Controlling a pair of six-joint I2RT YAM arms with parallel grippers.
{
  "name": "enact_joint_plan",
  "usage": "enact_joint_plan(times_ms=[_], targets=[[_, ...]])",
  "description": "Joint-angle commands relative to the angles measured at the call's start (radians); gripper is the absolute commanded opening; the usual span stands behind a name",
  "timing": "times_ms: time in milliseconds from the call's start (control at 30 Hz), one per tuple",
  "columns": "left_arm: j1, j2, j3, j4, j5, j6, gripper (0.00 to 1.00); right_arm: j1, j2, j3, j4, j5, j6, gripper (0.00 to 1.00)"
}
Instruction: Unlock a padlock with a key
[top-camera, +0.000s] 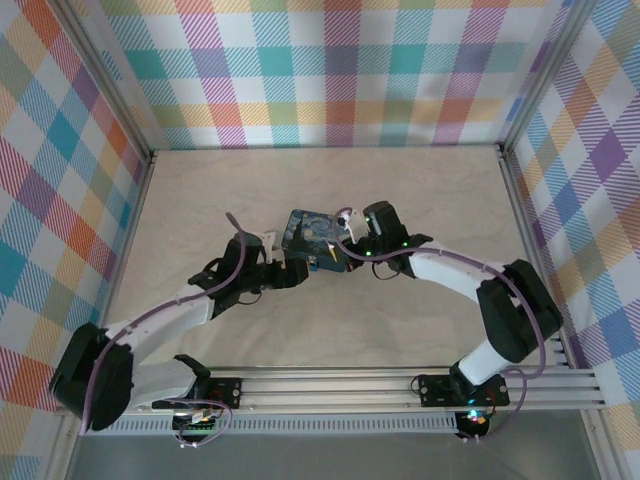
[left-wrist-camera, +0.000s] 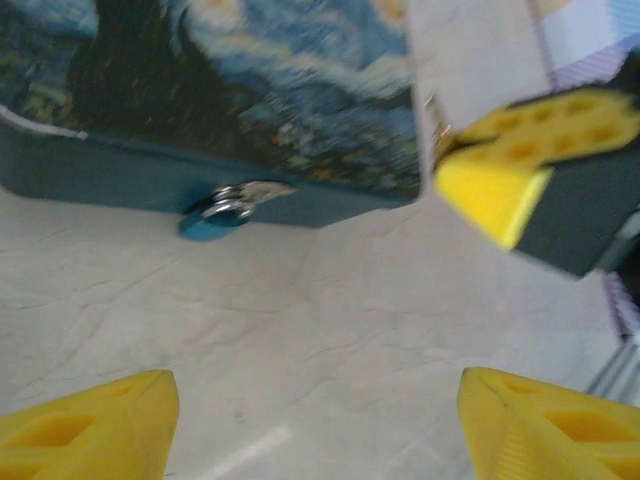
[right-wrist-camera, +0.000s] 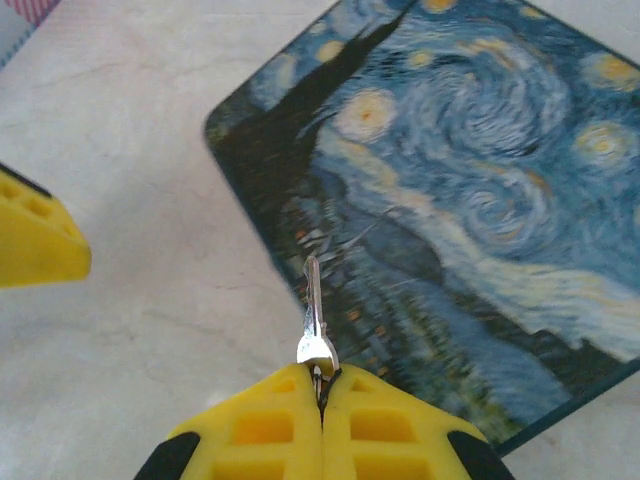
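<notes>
The tiny blue padlock (left-wrist-camera: 212, 218) with its silvery shackle hangs from the clasp on the front wall of the starry-night tin (left-wrist-camera: 250, 80). My left gripper (left-wrist-camera: 320, 425) is open and holds nothing, and its yellow fingers (left-wrist-camera: 95, 425) stand wide apart a short way in front of the padlock. My right gripper (right-wrist-camera: 322, 385) is shut on the head of a small silver key (right-wrist-camera: 314, 315). The key's blade points forward over the near edge of the tin (right-wrist-camera: 480, 200). From above, both grippers, left (top-camera: 283, 262) and right (top-camera: 347, 246), meet at the tin (top-camera: 308, 230).
The tin sits mid-table on the pale marbled surface (top-camera: 300, 180). A finger of the right gripper (left-wrist-camera: 500, 165) hangs close by at the upper right of the left wrist view. A left fingertip (right-wrist-camera: 35, 235) shows in the right wrist view. Plaid walls (top-camera: 330, 70) surround the table.
</notes>
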Motion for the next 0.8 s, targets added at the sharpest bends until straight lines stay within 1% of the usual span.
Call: enact_joint_plan(times_ms=[0,100,367,600,767], targets=[[-0.021,0.068,0.004,0.033,-0.016,0.126,0.73,-0.021,0.040,0.046,-0.006,-0.027,-0.017,0.00],[-0.041,0.146,0.021,0.076,-0.038,0.170,0.73,-0.032,0.078,0.060,-0.009,-0.016,-0.011,0.00],[-0.057,0.297,0.038,0.241,-0.082,0.199,0.72,-0.038,0.123,0.034,-0.017,-0.010,0.009,0.00],[-0.080,0.409,0.066,0.357,-0.165,0.220,0.67,-0.037,0.113,0.008,-0.006,-0.019,0.020,0.00],[-0.089,0.458,0.081,0.415,-0.210,0.220,0.64,-0.035,0.105,0.002,0.001,-0.025,0.023,0.00]])
